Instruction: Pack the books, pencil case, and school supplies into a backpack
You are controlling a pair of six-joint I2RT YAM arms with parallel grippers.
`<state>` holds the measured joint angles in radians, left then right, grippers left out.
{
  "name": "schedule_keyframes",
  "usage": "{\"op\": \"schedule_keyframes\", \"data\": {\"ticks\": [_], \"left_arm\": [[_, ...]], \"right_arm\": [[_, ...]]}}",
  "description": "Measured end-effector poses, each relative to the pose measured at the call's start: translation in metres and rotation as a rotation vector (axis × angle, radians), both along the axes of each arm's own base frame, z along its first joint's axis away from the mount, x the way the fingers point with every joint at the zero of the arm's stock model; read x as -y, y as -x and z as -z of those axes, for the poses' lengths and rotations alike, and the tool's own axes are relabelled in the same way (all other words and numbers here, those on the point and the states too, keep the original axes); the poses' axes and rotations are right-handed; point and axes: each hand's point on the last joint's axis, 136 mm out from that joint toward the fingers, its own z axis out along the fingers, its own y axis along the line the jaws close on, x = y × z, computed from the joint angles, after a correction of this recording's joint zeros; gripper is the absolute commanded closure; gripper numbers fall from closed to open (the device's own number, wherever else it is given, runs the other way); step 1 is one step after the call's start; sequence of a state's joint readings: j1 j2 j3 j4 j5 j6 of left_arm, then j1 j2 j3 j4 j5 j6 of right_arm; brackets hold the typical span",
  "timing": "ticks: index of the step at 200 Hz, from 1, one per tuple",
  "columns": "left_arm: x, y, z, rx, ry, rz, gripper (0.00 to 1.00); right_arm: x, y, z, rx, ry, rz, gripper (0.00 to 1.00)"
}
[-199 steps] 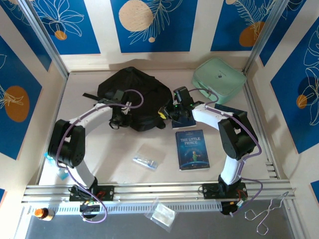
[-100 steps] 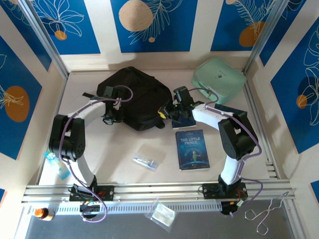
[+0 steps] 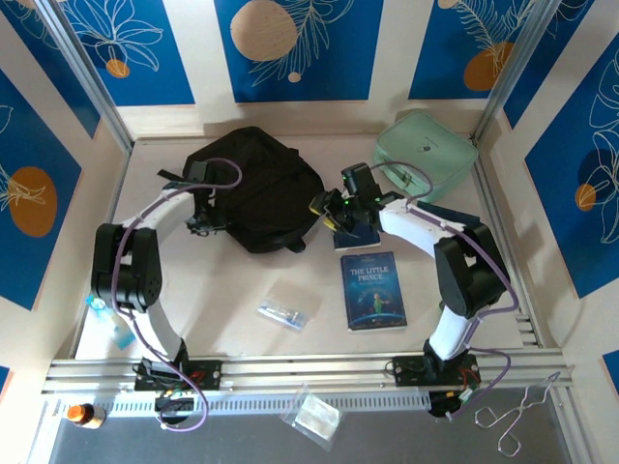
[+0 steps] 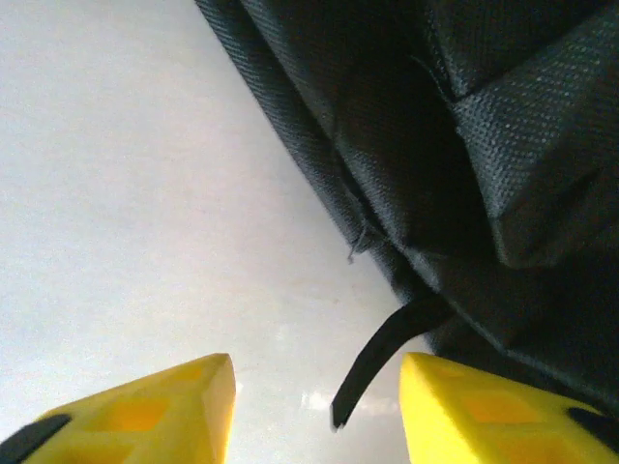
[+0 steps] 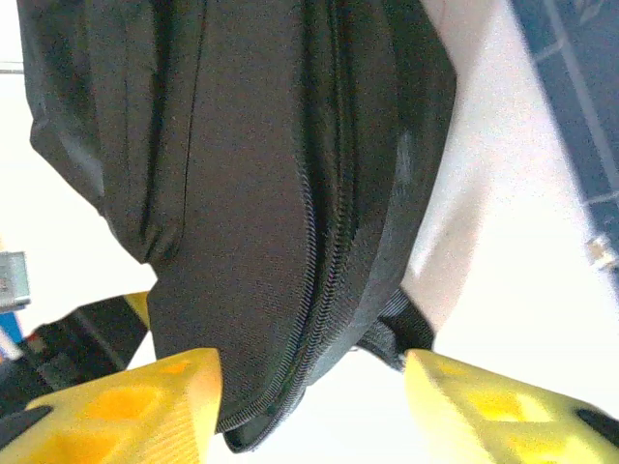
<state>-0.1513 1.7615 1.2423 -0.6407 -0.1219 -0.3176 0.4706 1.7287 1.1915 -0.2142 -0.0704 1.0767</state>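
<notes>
Both tools stand with jaws apart and nothing in them. The left gripper has pale table beneath it, and the right gripper looks straight onto black cloth. The main risk, as I judge it, is that the backpack looks closed. Its zip runs shut just ahead of the right fingers, so a book pushed at it would only shove the soft backpack away. A loose strap ends between the left fingers, and a pinch there could catch it instead of the backpack's edge and merely drag it.

The backpack lies between the two tools; I cannot tell whether either touches it. It is limp and rounded, coarse-woven, folded on top. The small book sits just under the right wrist, with The Little Prince behind it toward the base. The pencil case lies well behind both tools
</notes>
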Motion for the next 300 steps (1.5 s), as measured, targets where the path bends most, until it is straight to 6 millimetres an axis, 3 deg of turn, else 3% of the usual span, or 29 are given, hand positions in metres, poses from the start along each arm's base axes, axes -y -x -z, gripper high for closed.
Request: {"op": "schedule_keyframes", "data": {"ticks": [33, 63, 89, 110, 133, 159, 197, 233, 256, 277, 300], "left_arm": [[0.01, -0.003, -0.042, 0.116, 0.092, -0.022, 0.44], [0.056, -0.012, -0.074, 0.217, 0.366, 0.054, 0.45], [0.09, -0.02, -0.074, 0.212, 0.541, 0.101, 0.45], [0.104, -0.024, -0.056, 0.164, 0.607, 0.095, 0.46], [0.108, -0.027, -0.031, 0.107, 0.624, 0.064, 0.46], [0.105, -0.031, -0.007, 0.062, 0.597, 0.032, 0.48], [0.092, -0.057, 0.017, 0.056, 0.526, -0.011, 0.49], [0.074, -0.08, 0.015, 0.11, 0.453, -0.024, 0.48], [0.067, -0.082, 0.013, 0.117, 0.423, -0.021, 0.44], [0.07, -0.079, 0.003, 0.127, 0.433, 0.004, 0.39], [0.083, -0.07, -0.025, 0.166, 0.471, 0.052, 0.3]], "right_arm": [[0.017, -0.024, -0.021, 0.091, 0.076, -0.018, 0.38], [0.02, -0.069, -0.023, 0.134, 0.113, -0.067, 0.41], [0.013, -0.104, -0.001, 0.122, 0.14, -0.13, 0.5], [0.006, -0.113, 0.026, 0.081, 0.169, -0.174, 0.55], [0.002, -0.103, 0.05, 0.018, 0.197, -0.206, 0.61], [-0.003, -0.093, 0.057, -0.003, 0.205, -0.228, 0.67], [-0.01, -0.056, 0.073, -0.06, 0.211, -0.247, 0.69], [-0.036, -0.021, 0.071, -0.086, 0.19, -0.286, 0.65], [-0.045, -0.007, 0.066, -0.079, 0.194, -0.307, 0.48], [-0.029, -0.002, 0.044, -0.035, 0.22, -0.277, 0.36], [0.008, -0.005, 0.008, 0.048, 0.247, -0.197, 0.31]]}}
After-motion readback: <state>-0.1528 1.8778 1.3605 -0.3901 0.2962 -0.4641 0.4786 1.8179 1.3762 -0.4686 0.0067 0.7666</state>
